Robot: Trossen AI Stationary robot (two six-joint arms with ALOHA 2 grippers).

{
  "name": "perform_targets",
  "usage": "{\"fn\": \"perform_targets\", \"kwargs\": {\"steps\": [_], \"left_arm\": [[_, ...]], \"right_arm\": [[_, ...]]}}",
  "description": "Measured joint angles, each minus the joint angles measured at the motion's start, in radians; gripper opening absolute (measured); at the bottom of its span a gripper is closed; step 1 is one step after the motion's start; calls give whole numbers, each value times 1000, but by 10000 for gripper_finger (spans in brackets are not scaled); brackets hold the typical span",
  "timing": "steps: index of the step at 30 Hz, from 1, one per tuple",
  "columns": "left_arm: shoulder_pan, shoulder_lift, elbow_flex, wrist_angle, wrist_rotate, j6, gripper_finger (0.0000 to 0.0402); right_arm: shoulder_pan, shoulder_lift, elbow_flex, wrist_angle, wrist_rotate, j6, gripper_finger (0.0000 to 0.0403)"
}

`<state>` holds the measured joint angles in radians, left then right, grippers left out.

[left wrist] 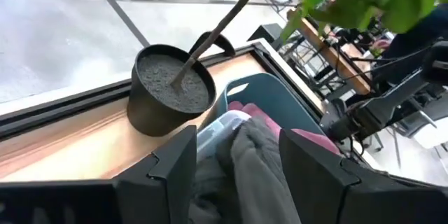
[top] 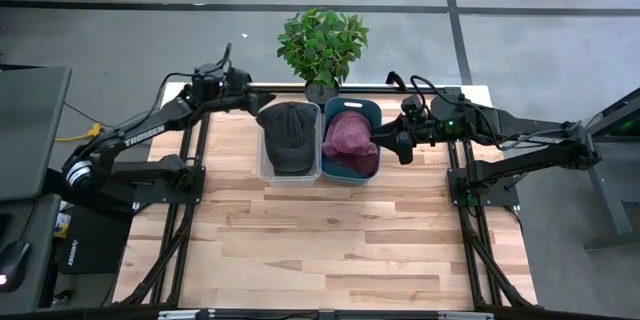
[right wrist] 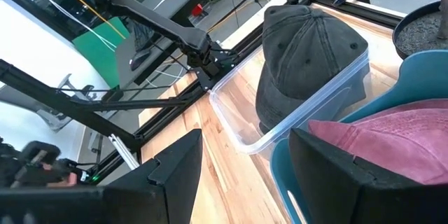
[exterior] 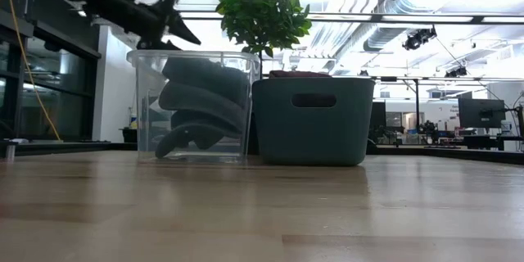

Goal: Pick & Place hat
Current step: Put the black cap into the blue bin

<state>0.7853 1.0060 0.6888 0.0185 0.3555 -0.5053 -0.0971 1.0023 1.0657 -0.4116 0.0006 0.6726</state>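
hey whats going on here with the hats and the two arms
Two robot arms are sorting hats into bins at the far edge of the table. A dark grey cap sits in the clear bin, and a maroon hat sits in the teal bin beside it, in front of a potted plant. The left gripper hovers open at the clear bin's far corner, holding nothing. The right gripper is open too, next to the teal bin, also empty.
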Motion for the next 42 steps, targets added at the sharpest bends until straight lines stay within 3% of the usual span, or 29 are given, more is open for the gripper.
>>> {"fn": "perform_targets", "kwargs": {"steps": [6, 9, 17, 36, 42], "left_arm": [[0, -134, 1, -216, -8, 4, 184], [0, -192, 1, -346, -8, -25, 163], [0, -252, 0, -503, -11, -148, 13], [-17, -205, 0, -514, -28, -307, 0], [-104, -138, 0, -473, -131, -340, 0]], "right_arm": [[0, 0, 0, -21, 0, 0, 209], [0, 0, 0, -25, 1, -1, 209], [0, 0, 0, -25, 44, -24, 209], [0, 0, 0, -25, 72, -26, 209], [0, 0, 0, -25, 71, -26, 209]]}}
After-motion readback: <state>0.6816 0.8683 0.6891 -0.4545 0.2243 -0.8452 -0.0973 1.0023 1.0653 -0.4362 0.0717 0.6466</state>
